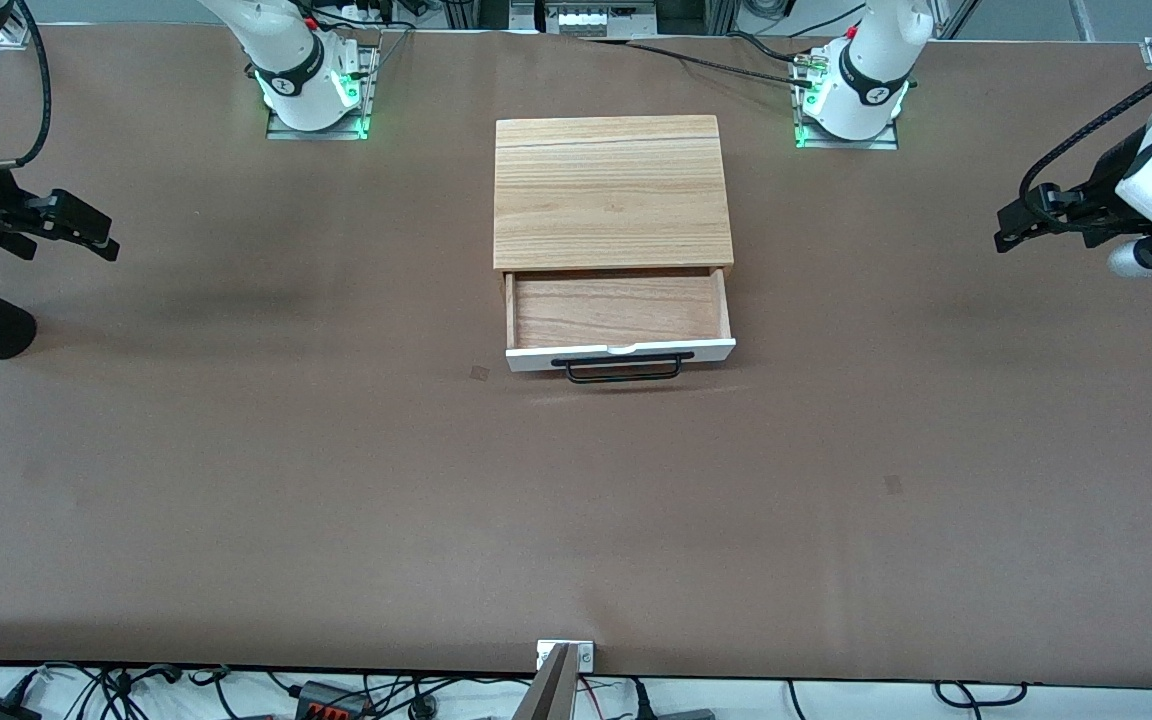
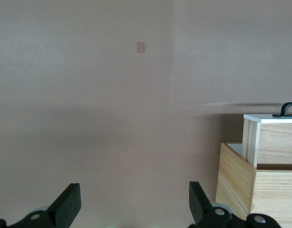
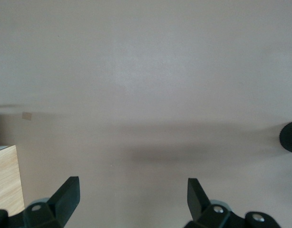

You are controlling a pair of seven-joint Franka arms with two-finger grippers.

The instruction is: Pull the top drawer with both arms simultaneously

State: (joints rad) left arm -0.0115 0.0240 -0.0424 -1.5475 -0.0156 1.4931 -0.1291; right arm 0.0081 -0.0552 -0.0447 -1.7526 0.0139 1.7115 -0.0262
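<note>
Top drawer (image 1: pixel 620 318) at mid-bench already stands pulled out of the cabinet (image 1: pixel 612 190), so I judge the pull done, with left gripper (image 2: pixel 131 202) and right gripper (image 3: pixel 132 198), jaws wide, over opposite bench ends.

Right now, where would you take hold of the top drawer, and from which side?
Probably by the black bar handle on the top drawer: it stands proud of the white front panel, facing the front camera. Come from that front, jaws across the bar.
</note>
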